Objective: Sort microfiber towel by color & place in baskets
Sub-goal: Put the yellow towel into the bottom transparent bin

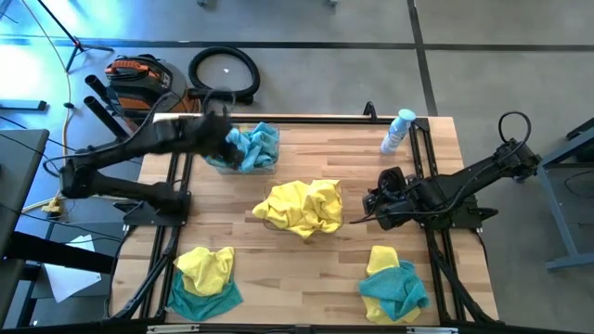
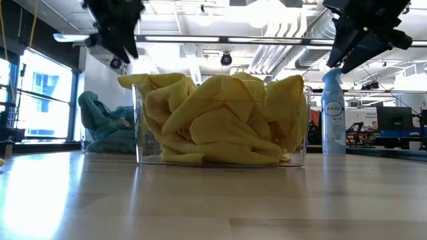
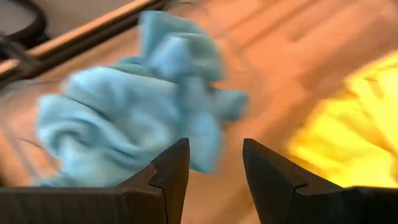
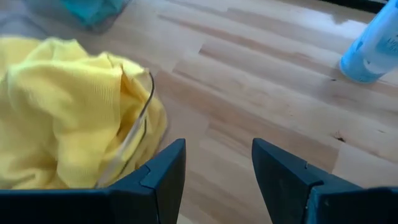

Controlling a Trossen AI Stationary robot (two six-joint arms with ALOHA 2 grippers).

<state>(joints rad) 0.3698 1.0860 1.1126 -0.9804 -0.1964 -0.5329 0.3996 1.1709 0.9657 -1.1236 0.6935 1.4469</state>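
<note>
Left gripper (image 1: 223, 130) over far basket (image 1: 264, 165) of teal towels (image 1: 255, 144), fingers parted, empty. Right gripper (image 1: 371, 209) just beside centre basket (image 2: 140, 127) heaped with yellow towels (image 1: 302, 206), fingers apart, empty. Two mixed yellow/teal piles unsorted on near tabletop (image 1: 278, 269): left pile (image 1: 204, 278), right pile (image 1: 393, 283). Spray bottle (image 1: 397, 130) at far right.

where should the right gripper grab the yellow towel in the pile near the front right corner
Come straight down on the yellow towel and pinch a raised fold near its far edge, clear of the teal towel on top of it. It lies crumpled and limp, so a fold likely lifts it. The right gripper is open.
</note>
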